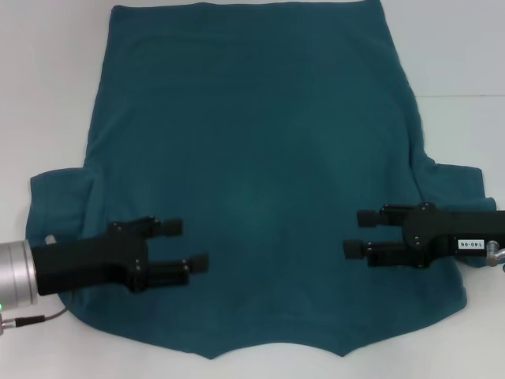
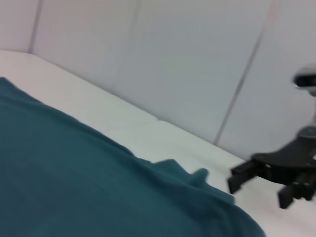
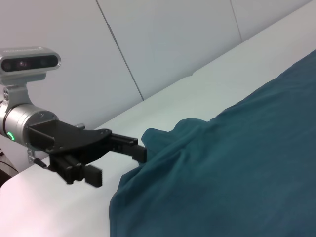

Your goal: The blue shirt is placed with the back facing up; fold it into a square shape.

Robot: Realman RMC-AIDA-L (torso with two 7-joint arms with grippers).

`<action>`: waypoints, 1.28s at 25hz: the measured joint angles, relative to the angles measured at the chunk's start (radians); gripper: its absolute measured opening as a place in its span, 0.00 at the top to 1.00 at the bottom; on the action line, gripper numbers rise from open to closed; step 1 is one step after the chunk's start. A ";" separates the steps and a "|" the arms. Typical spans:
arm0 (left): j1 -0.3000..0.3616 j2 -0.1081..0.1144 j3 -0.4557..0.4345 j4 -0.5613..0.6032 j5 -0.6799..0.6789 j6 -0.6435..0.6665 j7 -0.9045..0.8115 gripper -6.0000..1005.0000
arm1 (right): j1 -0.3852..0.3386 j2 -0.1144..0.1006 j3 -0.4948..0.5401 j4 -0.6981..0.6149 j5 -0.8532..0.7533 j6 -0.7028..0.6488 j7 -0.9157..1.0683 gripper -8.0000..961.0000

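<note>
The blue shirt (image 1: 252,158) lies flat on the white table, plain side up. Its hem is at the far edge, its neckline at the near edge, and a sleeve sticks out on each side. My left gripper (image 1: 188,245) hovers over the near left part of the shirt, open, nothing between its fingers. My right gripper (image 1: 356,234) hovers over the near right part beside the right sleeve, also open and empty. The left wrist view shows the shirt (image 2: 98,187) and the right gripper (image 2: 259,190) farther off. The right wrist view shows the shirt (image 3: 237,173) and the left gripper (image 3: 118,165).
The white table (image 1: 47,95) shows as bare strips left and right of the shirt and along the near edge. Pale wall panels (image 2: 197,59) stand behind the table in both wrist views.
</note>
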 joint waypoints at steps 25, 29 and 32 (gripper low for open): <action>0.116 0.001 -0.351 0.002 0.001 -0.216 -0.078 0.17 | 0.010 0.035 0.052 0.002 0.002 0.026 0.001 0.20; 0.118 -0.003 -0.352 0.000 0.002 -0.273 -0.078 0.18 | 0.010 0.037 0.053 0.002 0.009 0.026 0.001 0.19; 0.115 -0.007 -0.348 -0.003 0.002 -0.311 -0.078 0.18 | 0.010 0.039 0.053 0.001 0.018 0.026 0.001 0.19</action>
